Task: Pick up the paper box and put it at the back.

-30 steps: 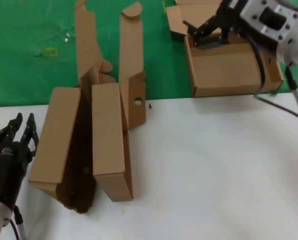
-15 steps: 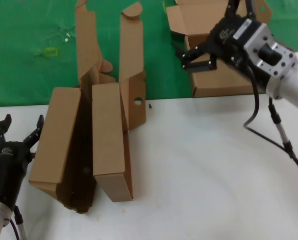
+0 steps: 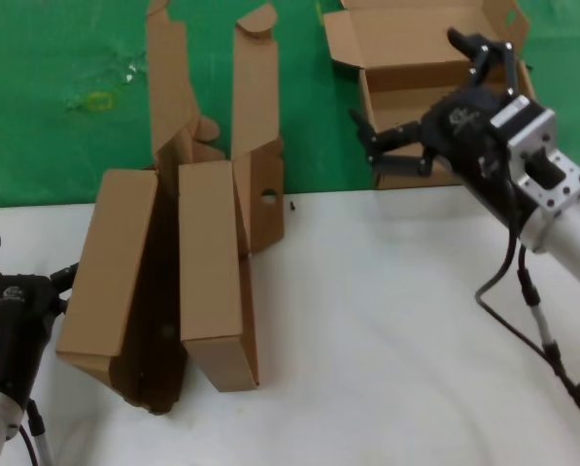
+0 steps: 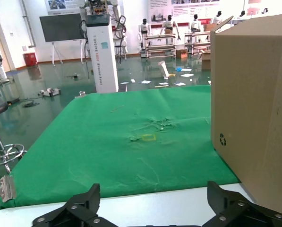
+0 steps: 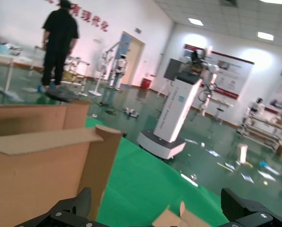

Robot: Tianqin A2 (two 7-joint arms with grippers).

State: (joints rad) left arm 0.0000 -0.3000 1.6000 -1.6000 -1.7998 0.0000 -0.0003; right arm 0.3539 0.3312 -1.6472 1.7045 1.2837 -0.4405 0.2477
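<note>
Paper box (image 3: 435, 92) already on green back (image 3: 56, 116), past tabletop (image 3: 387, 330) far-right edge. Right tool (image 3: 421, 107) released, hovering beside it; next: retract clear. Left tool (image 3: 22, 267) spread, near-left corner.

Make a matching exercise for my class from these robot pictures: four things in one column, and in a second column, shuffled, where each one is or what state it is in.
Things
1. paper box
2. right gripper
3. left gripper
4. box with a round hole

Places or states
A. at the near left edge of the white table, open, holding nothing
B. on the green cloth at the far right, lid open
C. open and empty, in front of the open box at the far right
D. lying across the table's far edge, flaps reaching onto the green cloth

Pairs: 1-B, 2-C, 3-A, 4-D
</note>
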